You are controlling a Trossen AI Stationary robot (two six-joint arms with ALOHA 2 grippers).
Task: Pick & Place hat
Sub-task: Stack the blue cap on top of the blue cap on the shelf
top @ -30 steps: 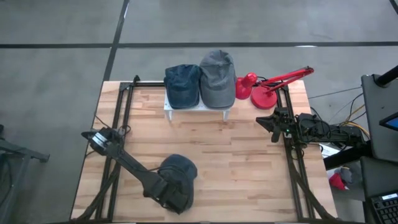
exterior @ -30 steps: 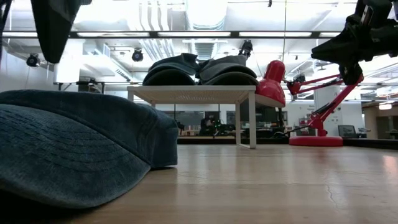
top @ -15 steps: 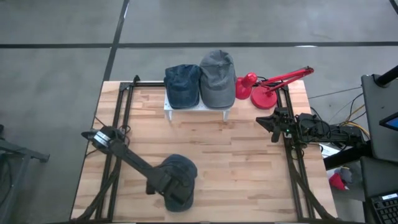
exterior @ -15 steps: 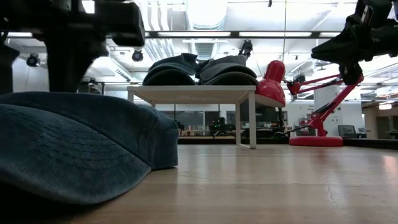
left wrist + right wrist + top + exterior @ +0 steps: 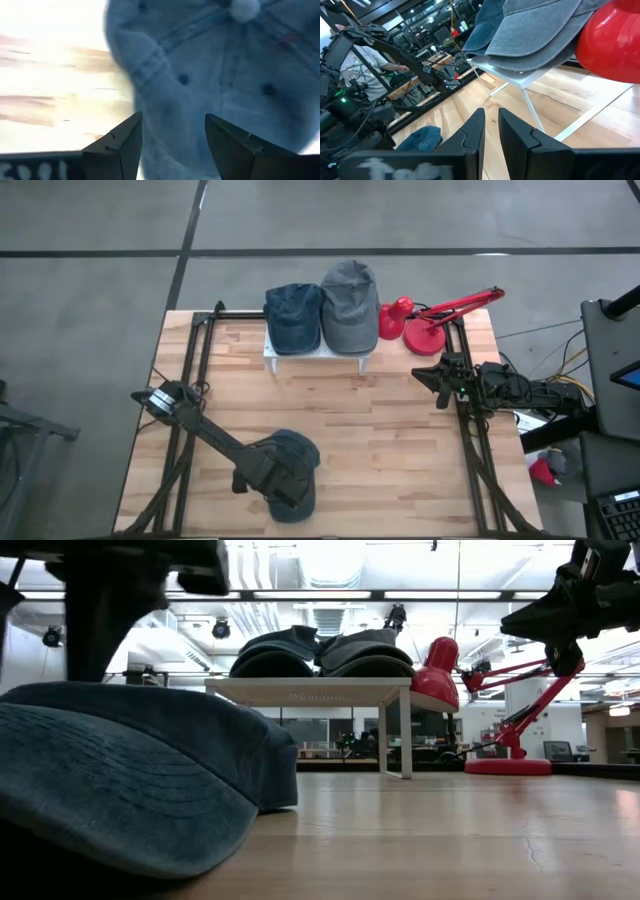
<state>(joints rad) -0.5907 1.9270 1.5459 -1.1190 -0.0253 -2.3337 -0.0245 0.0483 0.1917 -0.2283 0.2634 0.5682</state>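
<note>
A blue denim cap [image 5: 297, 452] lies on the wooden table near its front edge, left of the middle; it fills the low view's left [image 5: 130, 780]. My left gripper [image 5: 278, 485] points down over the cap's near part, open. In the left wrist view [image 5: 172, 145] its two fingers stand over the crown [image 5: 210, 65], below the top button [image 5: 245, 7]. My right gripper [image 5: 437, 380] waits raised at the table's right edge, shut and empty. My left gripper comes at the cap from above with its fingers [image 5: 120, 147] spread over the crown's edge. I cannot tell whether the fingertips touch the cloth. The cap rests on the table.
A small white stand [image 5: 320, 352] at the table's far middle bears a dark blue cap [image 5: 293, 315] and a grey cap [image 5: 350, 305]. A red desk lamp [image 5: 430, 320] stands to its right. Bare wood lies between the stand and the cap.
My left gripper has moved down a little, over the cap, staying open. In the low view the cap has shifted a little, toward that picture's right.
</note>
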